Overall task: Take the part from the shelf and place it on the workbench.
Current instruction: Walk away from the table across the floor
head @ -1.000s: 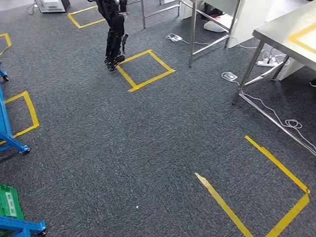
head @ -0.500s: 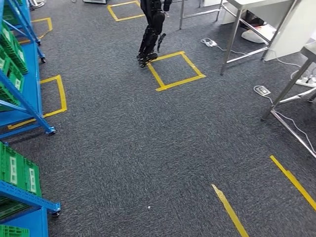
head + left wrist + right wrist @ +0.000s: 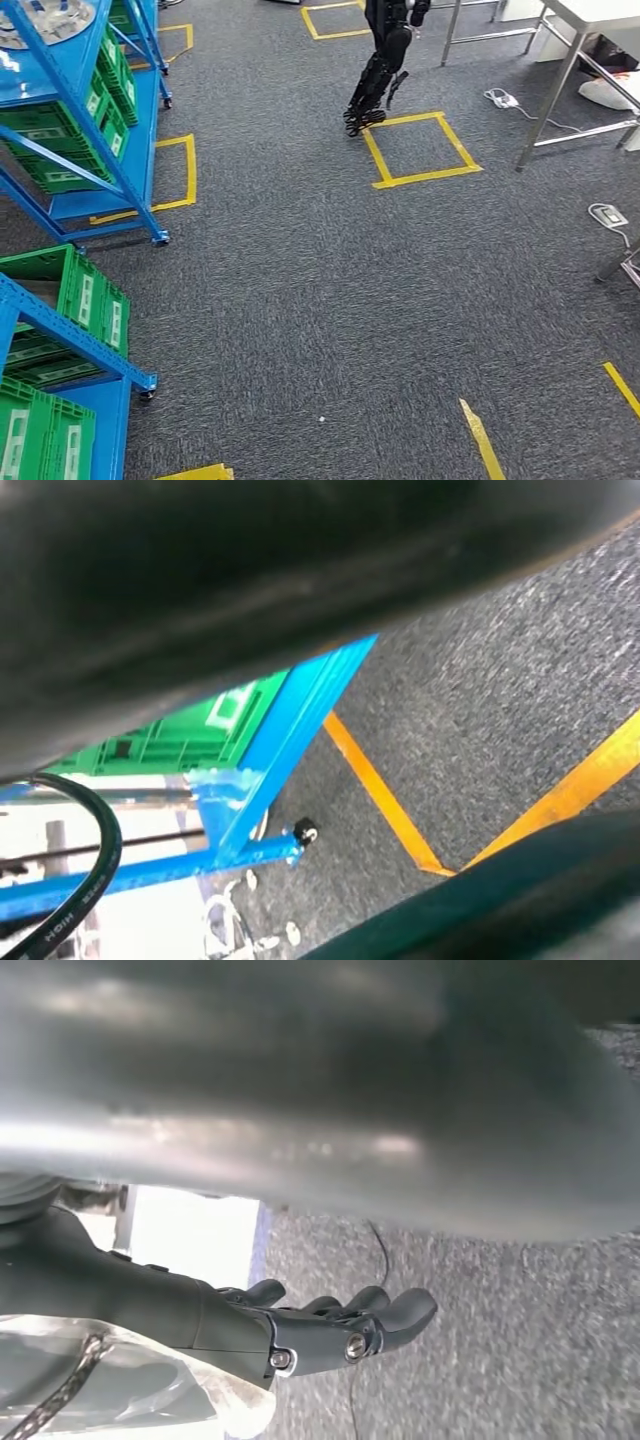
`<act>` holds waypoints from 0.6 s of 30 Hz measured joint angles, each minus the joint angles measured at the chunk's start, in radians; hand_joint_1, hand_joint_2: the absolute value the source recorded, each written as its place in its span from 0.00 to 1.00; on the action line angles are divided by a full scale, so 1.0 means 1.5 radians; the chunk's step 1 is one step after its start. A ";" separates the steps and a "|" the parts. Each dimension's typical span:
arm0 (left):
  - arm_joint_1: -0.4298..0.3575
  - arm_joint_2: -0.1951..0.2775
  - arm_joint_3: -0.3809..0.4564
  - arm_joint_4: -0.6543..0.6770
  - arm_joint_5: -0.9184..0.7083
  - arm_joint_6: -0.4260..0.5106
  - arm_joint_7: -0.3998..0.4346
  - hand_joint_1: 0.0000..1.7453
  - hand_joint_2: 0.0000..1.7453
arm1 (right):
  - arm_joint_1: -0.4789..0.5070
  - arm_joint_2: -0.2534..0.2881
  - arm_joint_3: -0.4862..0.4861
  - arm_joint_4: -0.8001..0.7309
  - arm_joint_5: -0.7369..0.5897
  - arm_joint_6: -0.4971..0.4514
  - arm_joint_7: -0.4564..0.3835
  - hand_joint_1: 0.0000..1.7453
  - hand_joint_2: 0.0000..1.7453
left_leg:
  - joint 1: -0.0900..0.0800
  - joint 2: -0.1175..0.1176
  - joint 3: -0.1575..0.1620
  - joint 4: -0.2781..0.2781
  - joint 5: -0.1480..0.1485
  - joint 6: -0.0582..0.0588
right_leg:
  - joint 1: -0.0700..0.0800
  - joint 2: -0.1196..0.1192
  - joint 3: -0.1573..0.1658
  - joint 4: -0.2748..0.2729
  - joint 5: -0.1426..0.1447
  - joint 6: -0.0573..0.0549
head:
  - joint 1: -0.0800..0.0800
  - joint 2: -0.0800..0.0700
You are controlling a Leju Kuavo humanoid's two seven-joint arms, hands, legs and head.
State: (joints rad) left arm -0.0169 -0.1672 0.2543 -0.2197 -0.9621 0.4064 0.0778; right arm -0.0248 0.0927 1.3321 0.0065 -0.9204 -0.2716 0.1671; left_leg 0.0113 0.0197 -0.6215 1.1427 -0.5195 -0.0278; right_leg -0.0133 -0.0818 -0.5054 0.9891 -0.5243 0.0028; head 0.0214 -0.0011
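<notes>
Blue shelf racks (image 3: 75,90) stand along the left of the head view, loaded with green crates (image 3: 90,300). Silvery round parts (image 3: 49,18) lie on the top level of the far rack. A metal-legged workbench (image 3: 558,90) shows at the upper right. In the right wrist view my right hand (image 3: 332,1330) hangs over the carpet with its dark fingers stretched out and nothing in them. The left wrist view looks past blurred dark shapes at a blue rack foot (image 3: 249,810), a green crate (image 3: 189,735) and yellow floor tape (image 3: 377,790).
Another robot's black legs (image 3: 377,70) stand by a yellow tape square (image 3: 420,148) on the grey carpet. A power strip (image 3: 607,214) and cables lie near the workbench legs. Open carpet stretches between me and the racks.
The whole picture has slid to the right: the camera has turned left. The blue racks with green crates have come into view, and the workbench has drifted toward the right edge.
</notes>
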 joint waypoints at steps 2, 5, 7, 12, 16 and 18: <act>-0.002 0.000 0.000 0.000 0.000 -0.002 0.000 0.00 0.00 | -0.001 0.000 0.000 0.000 0.000 0.000 0.000 0.00 0.00 | -0.004 0.025 0.037 -0.071 0.023 0.007 | 0.004 -0.014 0.002 0.002 -0.006 0.007 | 0.001 0.000; -0.002 0.000 0.001 0.000 0.000 -0.005 0.000 0.00 0.00 | -0.004 0.000 0.000 0.000 0.001 -0.001 0.000 0.00 0.00 | -0.008 0.019 0.043 -0.088 0.023 0.020 | 0.006 -0.034 0.009 0.000 -0.013 0.018 | 0.003 0.000; -0.001 0.000 0.003 0.000 0.001 -0.005 0.000 0.00 0.00 | -0.006 0.000 0.000 0.000 0.002 -0.001 0.000 0.00 0.00 | -0.006 0.005 0.044 -0.092 0.026 0.028 | 0.003 -0.016 0.007 0.016 -0.028 0.024 | 0.005 0.000; -0.003 -0.001 0.005 0.000 0.001 -0.007 0.000 0.00 0.00 | -0.001 0.000 0.000 0.000 0.002 0.000 0.000 0.00 0.00 | -0.005 -0.037 0.045 -0.094 0.028 0.036 | 0.001 0.052 -0.090 0.197 -0.094 0.026 | 0.009 0.000; -0.004 -0.002 0.005 0.000 0.001 -0.007 0.001 0.00 0.00 | -0.001 0.000 0.000 0.000 0.002 0.000 0.000 0.00 0.00 | -0.005 -0.077 0.049 -0.091 0.025 0.031 | -0.002 0.087 -0.051 0.066 -0.004 0.022 | 0.010 0.000; -0.004 -0.002 0.006 0.000 0.001 -0.007 0.001 0.00 0.00 | -0.002 0.000 0.000 0.000 0.003 -0.001 0.000 0.00 0.00 | -0.003 -0.092 0.045 -0.090 0.024 0.024 | -0.003 0.113 -0.028 0.017 0.009 0.019 | 0.010 0.000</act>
State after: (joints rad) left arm -0.0231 -0.1705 0.2626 -0.2197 -0.9611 0.3952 0.0790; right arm -0.0271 0.0927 1.3327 0.0065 -0.9166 -0.2725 0.1670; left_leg 0.0062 -0.1185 -0.5534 1.0081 -0.4833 0.0085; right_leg -0.0185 0.0877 -0.5474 1.0150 -0.5111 0.0316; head 0.0367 -0.0011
